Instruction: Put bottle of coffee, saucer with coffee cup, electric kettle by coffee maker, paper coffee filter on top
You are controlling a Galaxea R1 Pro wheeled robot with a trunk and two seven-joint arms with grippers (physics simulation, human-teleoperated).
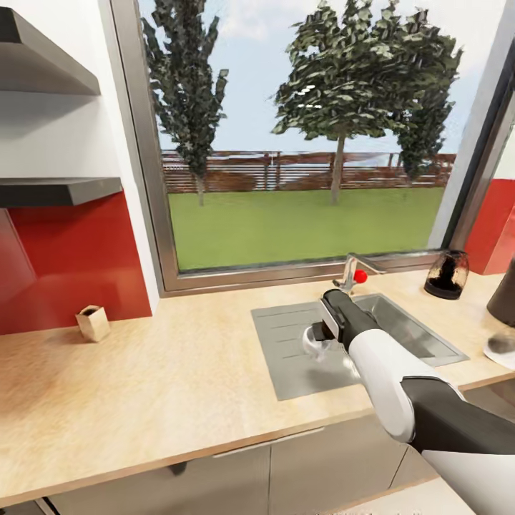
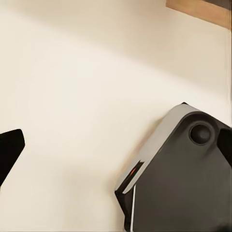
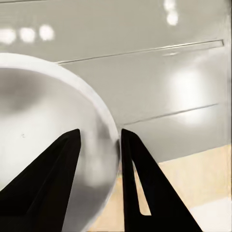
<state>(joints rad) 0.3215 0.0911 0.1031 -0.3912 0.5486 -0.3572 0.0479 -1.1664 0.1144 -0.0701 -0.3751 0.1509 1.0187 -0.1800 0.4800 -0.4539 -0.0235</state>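
Kitchen, window wall: my head camera looks over the tabletop [image 1: 143, 386], a long light beige wood-grain run above grey cabinet fronts, with a steel sink [image 1: 422, 336] let into it below a big window onto lawn and trees.

Item 1, right pincer [image 1: 318, 342]. My right arm reaches over the sink's drainboard [image 1: 286, 350]. In its wrist view the two black fingers [image 3: 145, 193] stand either side of a cup's wall, clamped on the coffee cup.

Item 2, coffee cup. Small, round, white and glossy, with a deep grey-shaded well. A round thing has no long axis to log; its mouth looks tilted rather than flat to the drainboard, rim edge between the fingers. It sits at the pincer tip above the drainboard, left of the basin.

Item 3, tap [image 1: 352, 273]. Steel, with a red knob, behind the basin.

Item 4, electric kettle [image 1: 446, 275]. Clear glass jug, dark lower part, upright on the tabletop at the window's right corner.

Item 5, coffee maker [image 1: 503, 293]. Dark grey body cut by the frame's right edge.

Item 6, small tan box [image 1: 93, 323]. Upright against the red splashback, far left.

Item 7, left pincer [image 2: 116, 140]. Two black fingertips show at the wrist view's side edges, wide apart over pale floor; it is open.
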